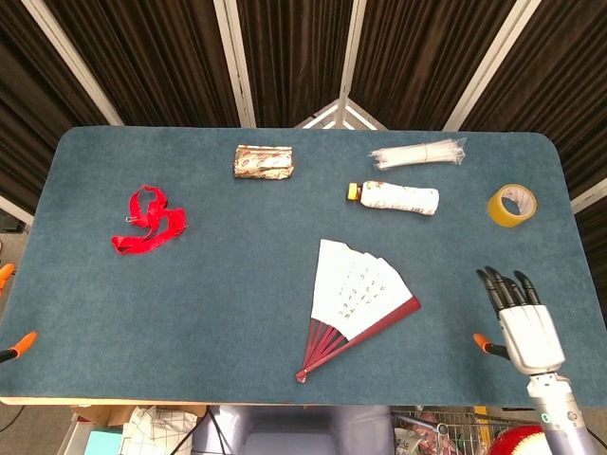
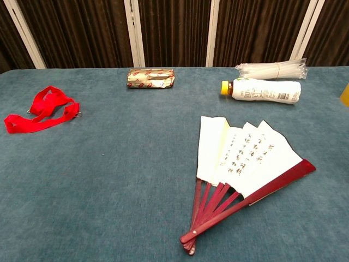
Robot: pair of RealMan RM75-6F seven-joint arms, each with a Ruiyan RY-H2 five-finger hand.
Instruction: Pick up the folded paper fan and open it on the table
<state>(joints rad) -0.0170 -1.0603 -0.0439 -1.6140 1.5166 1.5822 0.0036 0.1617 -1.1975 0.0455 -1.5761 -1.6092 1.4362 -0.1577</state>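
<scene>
One hand [image 1: 524, 322], our right, hovers with fingers apart and nothing in it above the worktop's [image 1: 237, 313] near right corner, while the paper fan [image 1: 356, 305] lies partly spread toward the near edge, well apart from it; our left hand barely shows at the left edge.

A blue-carpeted table [image 1: 237, 284] stands before dark pleated curtains [image 1: 161, 57] crossed by white frame bars [image 1: 232, 57].

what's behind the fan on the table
Behind the fan lies a bottle on its side, and past that a clear bundle of straws. Nothing is hidden there; only the cloth under the fan is covered.
</scene>
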